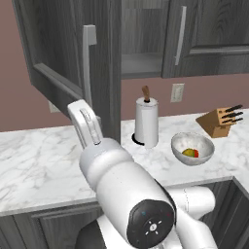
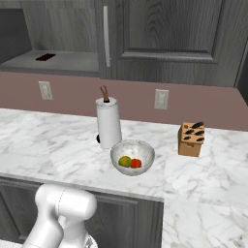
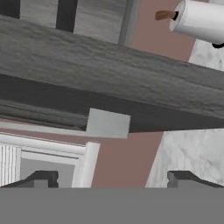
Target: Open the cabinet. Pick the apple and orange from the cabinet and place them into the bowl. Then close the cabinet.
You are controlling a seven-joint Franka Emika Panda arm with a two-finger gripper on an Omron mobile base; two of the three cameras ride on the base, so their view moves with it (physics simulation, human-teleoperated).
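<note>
You have the gripper point(image 3: 112, 178) spread wide with nothing between its two dark tips, which rise at the bottom of the hand view; look there and you see the bare gap, with the edge of the open door point(image 3: 109, 72) crossing the middle of the frame as a dark wood-grain band and the flat end of its silver handle point(image 3: 107, 123) sitting just above the gap.

In the left base view the cabinet point(image 1: 146, 34) fills the top of the frame. Its left door point(image 1: 58, 53) hangs open toward you in the upper left, its long handle point(image 1: 88, 63) running down the near edge, and the arm point(image 1: 112, 175) rises from the bottom centre toward that handle. The right door point(image 1: 204, 34) in the upper right is closed. Through the opening you can see a bare shelf point(image 1: 141, 65).

The bowl point(image 1: 192, 148) sits on the marble counter point(image 1: 44, 160) at centre right of that view, just right of the paper towel roll point(image 1: 146, 121). In the right base view the bowl point(image 2: 132, 157) is at the centre, and you can see a yellow-green fruit point(image 2: 125, 161) and a red-orange fruit point(image 2: 136, 163) lying in it, touching. A knife block point(image 2: 191, 139) stands right of it, apart. A small dark item point(image 2: 46, 57) lies on the shelf at upper left
</note>
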